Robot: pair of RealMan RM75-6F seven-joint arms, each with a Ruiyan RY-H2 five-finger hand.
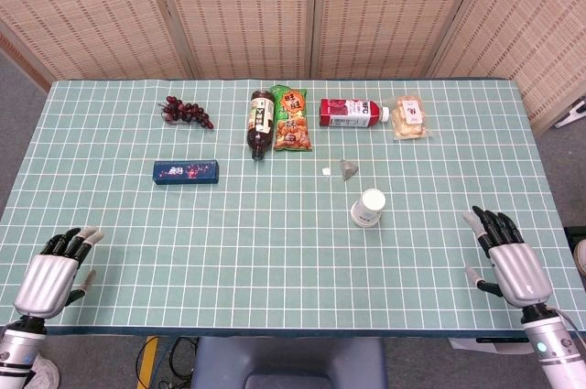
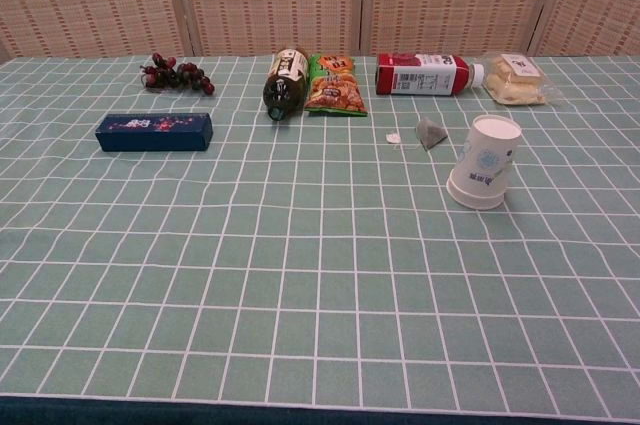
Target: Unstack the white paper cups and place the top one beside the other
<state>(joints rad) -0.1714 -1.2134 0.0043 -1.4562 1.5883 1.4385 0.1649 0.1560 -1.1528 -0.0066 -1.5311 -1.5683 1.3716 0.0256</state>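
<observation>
The white paper cups (image 1: 369, 208) stand stacked upside down on the green gridded table, right of centre; the chest view shows the stack (image 2: 485, 161) with a blue print on its side. My right hand (image 1: 508, 257) hovers open above the table near the front right edge, well to the right of the cups. At the front left corner my left hand (image 1: 57, 273) hovers open, far from the cups. Neither hand appears in the chest view.
Behind the cups lie a tea bag (image 1: 348, 167) and its small tag. Along the back stand grapes (image 1: 187, 113), a dark bottle (image 1: 261, 121), a snack bag (image 1: 293, 119), a red bottle (image 1: 352, 113) and wrapped bread (image 1: 409, 117). A blue box (image 1: 186, 172) lies left.
</observation>
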